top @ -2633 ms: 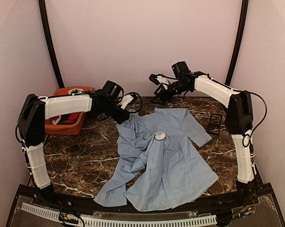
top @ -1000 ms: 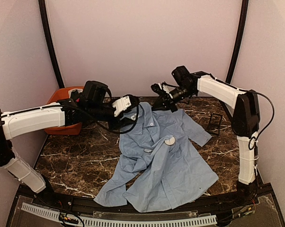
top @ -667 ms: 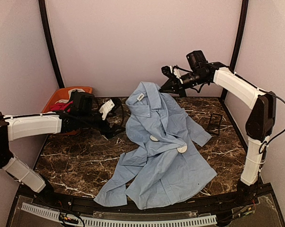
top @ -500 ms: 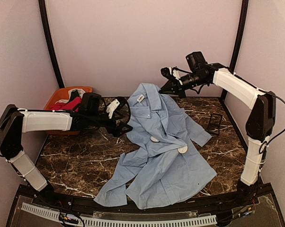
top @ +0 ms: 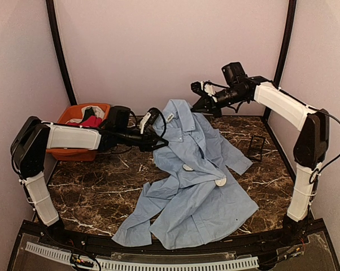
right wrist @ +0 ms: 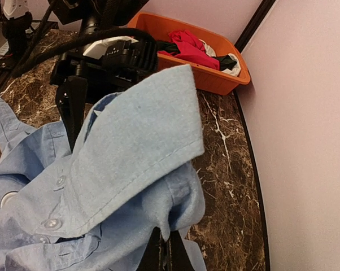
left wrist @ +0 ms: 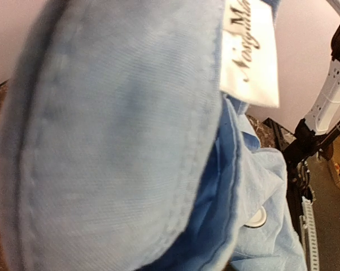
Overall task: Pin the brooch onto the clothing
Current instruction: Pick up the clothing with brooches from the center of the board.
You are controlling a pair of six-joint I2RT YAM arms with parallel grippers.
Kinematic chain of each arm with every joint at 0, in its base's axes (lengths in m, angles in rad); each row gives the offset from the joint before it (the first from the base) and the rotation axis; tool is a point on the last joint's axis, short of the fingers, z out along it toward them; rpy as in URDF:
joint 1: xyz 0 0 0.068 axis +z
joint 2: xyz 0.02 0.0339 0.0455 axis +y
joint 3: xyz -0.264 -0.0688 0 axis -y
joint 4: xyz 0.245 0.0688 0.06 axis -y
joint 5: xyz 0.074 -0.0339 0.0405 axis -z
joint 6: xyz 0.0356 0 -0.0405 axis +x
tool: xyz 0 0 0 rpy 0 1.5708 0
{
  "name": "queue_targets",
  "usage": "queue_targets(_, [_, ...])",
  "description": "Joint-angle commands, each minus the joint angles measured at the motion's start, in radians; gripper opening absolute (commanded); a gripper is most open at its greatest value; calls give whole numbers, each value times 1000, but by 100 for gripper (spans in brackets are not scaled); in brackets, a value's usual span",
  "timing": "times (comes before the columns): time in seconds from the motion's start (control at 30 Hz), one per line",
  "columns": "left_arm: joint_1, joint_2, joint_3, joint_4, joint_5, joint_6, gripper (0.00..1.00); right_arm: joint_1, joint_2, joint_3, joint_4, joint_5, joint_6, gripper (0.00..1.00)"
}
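Note:
The clothing (top: 204,192), a light blue collared shirt, lies on the marble table (top: 91,186) with its collar lifted. My right gripper (top: 199,106) is shut on the collar's right end, and the fabric is pinched between its dark fingers (right wrist: 171,248). My left gripper (top: 154,134) is at the collar's left edge. In the left wrist view the collar (left wrist: 119,141) and its white label (left wrist: 250,51) hide the jaws. Two white round discs (top: 188,167) (top: 221,182) sit on the shirt front, and I take them for the brooch. One disc (left wrist: 255,217) shows past the collar.
An orange bin (top: 74,127) with red, black and white garments stands at the back left, also seen as the bin (right wrist: 215,73) in the right wrist view. A small black wire stand (top: 257,148) is at the right of the shirt. The left arm's black wrist (right wrist: 102,56) is close behind the collar.
The right gripper has raised the collar off the table and holds it up. The left gripper let go, swung back left, then came in again to the collar's left edge.

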Motion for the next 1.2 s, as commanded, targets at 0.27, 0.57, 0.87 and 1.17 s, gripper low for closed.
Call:
queue_targets(0.27, [3, -172, 65, -238, -143, 31, 1, -17, -233, -144, 325, 286, 215, 0])
queue_targets(0.57, [-52, -432, 262, -374, -323, 208, 1, 58, -481, -389, 565, 374, 317, 0])
queue_targets(0.87, [-377, -677, 187, -559, -580, 494, 1, 363, -863, -738, 816, 719, 264, 0])
queue_targets(1.17, [-402, -827, 53, -434, -748, 654, 1, 497, -878, -750, 899, 970, 159, 0])
